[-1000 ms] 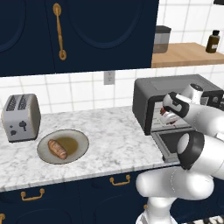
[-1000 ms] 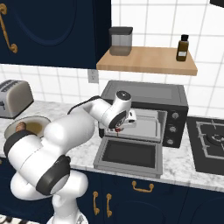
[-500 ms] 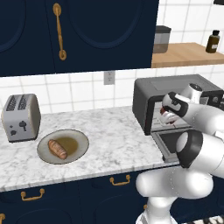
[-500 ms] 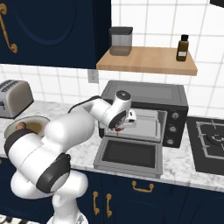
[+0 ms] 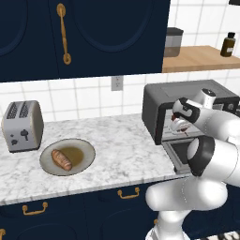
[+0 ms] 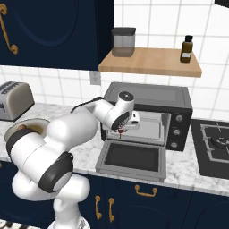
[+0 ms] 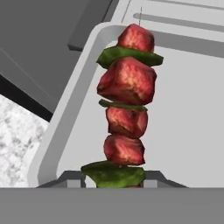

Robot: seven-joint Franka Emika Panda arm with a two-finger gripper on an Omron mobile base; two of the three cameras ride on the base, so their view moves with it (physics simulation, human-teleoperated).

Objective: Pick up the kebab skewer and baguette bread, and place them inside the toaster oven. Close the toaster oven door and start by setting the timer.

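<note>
- Red meat chunks and green pepper slices: the kebab skewer (image 7: 127, 109) rises from between the claw's (image 7: 113, 177) two fingers, which are partly closed on its lower end; it is held, not yet let go.
- The claw (image 6: 126, 126) hangs at the left of the toaster oven's (image 6: 147, 96) mouth, with the skewer over the pale tray (image 7: 188, 109) inside; I cannot tell whether it touches the tray.
- The toaster oven door (image 6: 132, 157) lies dropped flat toward the near side.
- Judged progress: the skewer is fetched and about to be set down, roughly the first quarter. Left: release it, fetch the loaf, close the door, turn the timer.
- The baguette bread (image 5: 62, 159) lies on the grey plate (image 5: 84, 161), well to the left on the marble counter (image 5: 119, 145), near the silver toaster (image 5: 22, 125).
- Counts: one skewer with four meat chunks showing, one loaf, one plate, one toaster, one toaster oven with three knobs (image 6: 177, 130).
</note>
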